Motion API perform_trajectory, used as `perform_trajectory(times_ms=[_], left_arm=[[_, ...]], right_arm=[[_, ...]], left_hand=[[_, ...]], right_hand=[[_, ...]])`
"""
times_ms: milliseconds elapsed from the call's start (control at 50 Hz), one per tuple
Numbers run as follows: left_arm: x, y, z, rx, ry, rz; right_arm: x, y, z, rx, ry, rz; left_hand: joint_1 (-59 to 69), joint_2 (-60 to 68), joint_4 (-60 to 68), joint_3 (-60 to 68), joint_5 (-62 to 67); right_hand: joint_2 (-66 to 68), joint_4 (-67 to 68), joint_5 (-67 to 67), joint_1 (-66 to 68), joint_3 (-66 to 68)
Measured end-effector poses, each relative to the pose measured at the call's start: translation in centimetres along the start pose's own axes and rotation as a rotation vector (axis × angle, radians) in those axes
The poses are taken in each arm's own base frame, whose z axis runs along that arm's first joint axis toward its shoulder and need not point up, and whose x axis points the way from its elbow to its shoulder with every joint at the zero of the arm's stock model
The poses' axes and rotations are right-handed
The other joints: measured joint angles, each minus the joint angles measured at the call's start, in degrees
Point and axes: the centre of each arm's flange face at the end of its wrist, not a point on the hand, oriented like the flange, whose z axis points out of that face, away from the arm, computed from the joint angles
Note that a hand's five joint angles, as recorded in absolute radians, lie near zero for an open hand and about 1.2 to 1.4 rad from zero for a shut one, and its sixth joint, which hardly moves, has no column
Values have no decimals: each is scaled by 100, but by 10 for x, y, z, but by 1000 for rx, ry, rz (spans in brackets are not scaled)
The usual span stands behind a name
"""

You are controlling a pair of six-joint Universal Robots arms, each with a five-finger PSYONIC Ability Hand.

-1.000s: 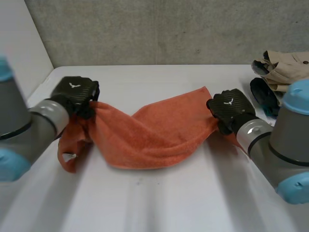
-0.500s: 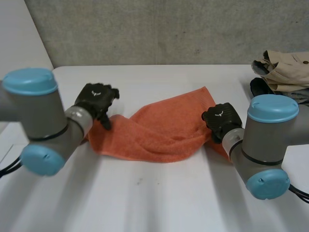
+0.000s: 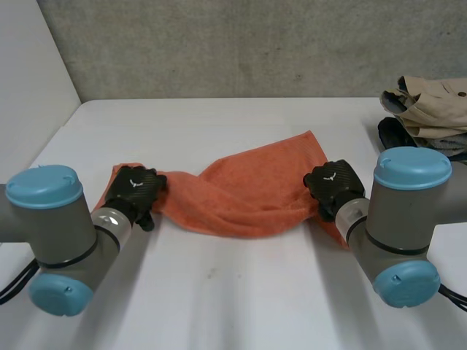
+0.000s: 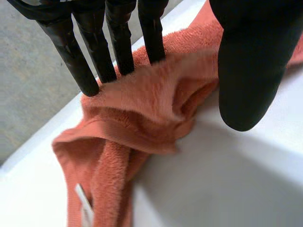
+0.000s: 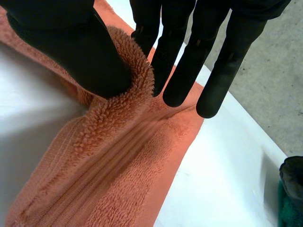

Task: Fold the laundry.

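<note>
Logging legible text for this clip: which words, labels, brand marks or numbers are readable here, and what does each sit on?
No words or numbers can be read.
Left hand and right hand: a small white emblem on the back of each, a sign without letters.
White tag on the orange towel: no print can be made out.

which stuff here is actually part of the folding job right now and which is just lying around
In the job: orange towel, pinched at one end by the left hand and at the other end by the right hand.
Lying about: beige garment at the far right, and a dark thing next to it.
</note>
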Motion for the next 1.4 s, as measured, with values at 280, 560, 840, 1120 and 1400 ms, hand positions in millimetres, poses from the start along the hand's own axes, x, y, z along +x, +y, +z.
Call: perform_trajectory(times_ms=[280, 560, 840, 1120, 1400], left_arm=[[-14, 3, 22, 8, -43, 69], [-75, -114, -57, 237, -55, -203], [-82, -94, -71, -44, 82, -191], [-66, -95, 45, 164, -33, 100], [-153, -243, 36, 954, -448, -16]], right_arm=[[4, 1, 1, -5, 10, -5], [41, -57, -35, 80, 86, -204], [77, -99, -108, 10, -15, -335], [82, -77, 0, 25, 106, -294], [160, -197, -6, 761, 635, -66]], left_hand=[[3753, 4061, 4043, 4001, 3834], [3753, 4088, 4061, 4045, 3834], [3753, 4095, 4063, 4045, 3834], [3753, 4100, 4085, 4077, 3834], [3753, 4102, 4085, 4077, 3834]], right_hand=[[0, 0, 0, 0, 0], [0, 0, 0, 0, 0], [0, 0, 0, 0, 0], [0, 0, 0, 0, 0], [0, 1, 0, 0, 0]])
